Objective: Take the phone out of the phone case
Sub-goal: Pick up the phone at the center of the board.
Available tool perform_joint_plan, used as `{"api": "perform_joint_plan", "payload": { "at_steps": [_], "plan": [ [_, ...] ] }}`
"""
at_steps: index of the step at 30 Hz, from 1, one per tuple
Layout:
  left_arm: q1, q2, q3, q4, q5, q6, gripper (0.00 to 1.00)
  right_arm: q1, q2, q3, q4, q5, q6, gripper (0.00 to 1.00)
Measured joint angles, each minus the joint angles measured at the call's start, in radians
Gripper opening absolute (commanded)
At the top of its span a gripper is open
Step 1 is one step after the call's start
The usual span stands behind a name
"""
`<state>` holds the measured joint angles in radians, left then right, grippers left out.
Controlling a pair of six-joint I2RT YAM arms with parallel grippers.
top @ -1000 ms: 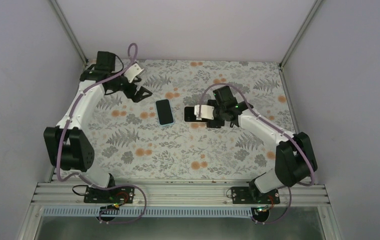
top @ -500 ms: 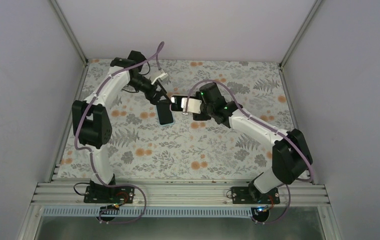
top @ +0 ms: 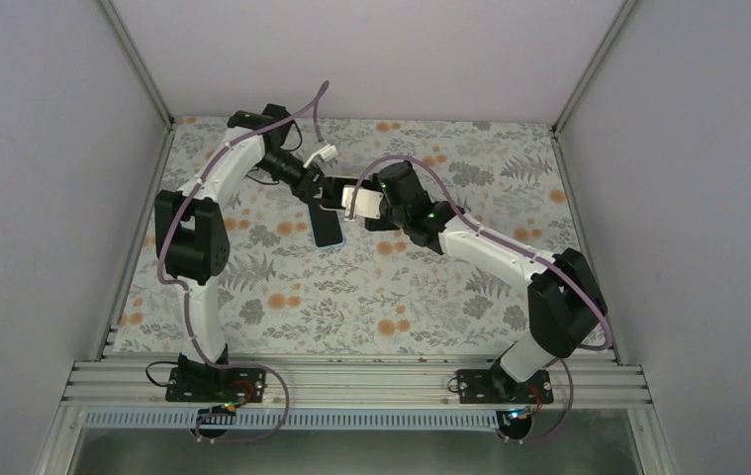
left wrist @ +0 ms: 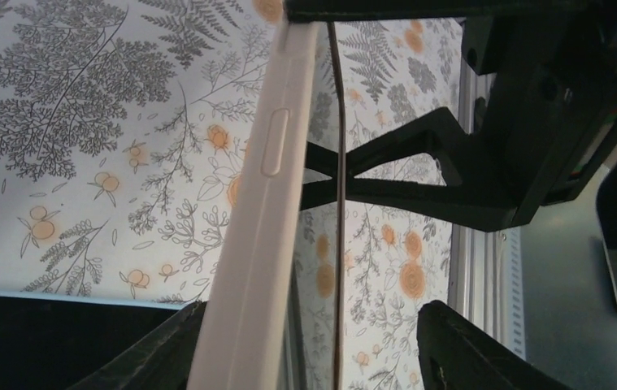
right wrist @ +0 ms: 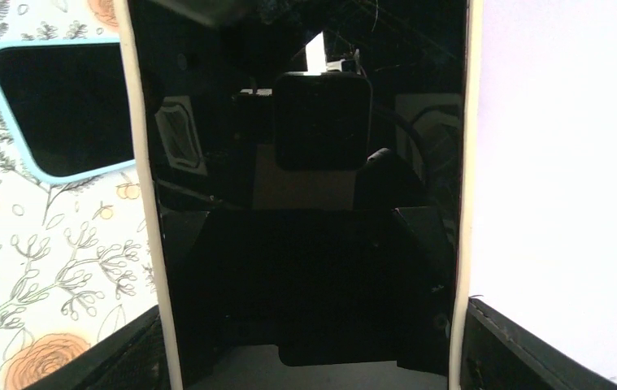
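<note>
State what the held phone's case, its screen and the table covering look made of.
The case looks cream, matte, soft plastic or silicone: moulded button bump. The screen looks like glossy glass, showing reflections. The table covering seems printed fabric or vinyl: floral pattern, no glare.

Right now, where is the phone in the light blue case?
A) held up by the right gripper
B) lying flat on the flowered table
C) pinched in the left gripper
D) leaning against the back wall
B: the phone in the light blue case lies flat on the flowered table, while the right gripper holds a separate cream-cased phone lifted.
</note>
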<state>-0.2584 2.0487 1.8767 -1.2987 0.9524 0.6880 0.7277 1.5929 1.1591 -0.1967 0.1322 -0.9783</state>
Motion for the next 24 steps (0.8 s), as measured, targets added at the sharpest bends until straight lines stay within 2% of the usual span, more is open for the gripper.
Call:
{"api": "perform_joint_plan", "payload": {
  "at_steps": [3, 6, 7, 8, 9, 10, 11, 18, 24],
  "plan": [
    [-0.002, 0.004, 0.013, -0.019, 0.007, 0.005, 0.4, 0.006, 0.002, 0.0, 0.022, 0.018, 0.005, 0.47],
    [-0.002, 0.006, 0.016, -0.032, 0.01, 0.006, 0.18, 0.008, 0.002, 0.003, 0.039, 0.034, 0.008, 0.5],
    [-0.002, 0.007, 0.016, -0.033, 0.011, 0.009, 0.09, 0.009, 0.002, 0.004, 0.041, 0.037, 0.008, 0.53],
    [-0.002, 0.007, 0.016, -0.034, 0.01, 0.011, 0.03, 0.011, 0.002, 0.005, 0.04, 0.037, 0.008, 0.64],
    [-0.001, 0.007, 0.016, -0.039, 0.013, 0.005, 0.02, 0.012, 0.002, 0.005, 0.041, 0.039, 0.007, 0.82],
    [0.0, 0.008, 0.016, -0.048, 0.019, -0.009, 0.02, 0.013, 0.002, 0.006, 0.039, 0.04, 0.007, 0.96],
    [0.002, 0.008, 0.016, -0.052, 0.024, -0.014, 0.02, 0.015, 0.002, 0.009, 0.033, 0.039, 0.008, 0.99],
    [-0.004, 0.003, 0.016, -0.06, -0.033, 0.03, 0.02, 0.011, -0.018, 0.067, -0.151, -0.068, 0.062, 1.0],
    [-0.004, -0.075, -0.018, -0.051, -0.154, 0.091, 0.02, -0.108, -0.079, 0.098, -0.455, -0.349, 0.051, 1.0]
  ]
}}
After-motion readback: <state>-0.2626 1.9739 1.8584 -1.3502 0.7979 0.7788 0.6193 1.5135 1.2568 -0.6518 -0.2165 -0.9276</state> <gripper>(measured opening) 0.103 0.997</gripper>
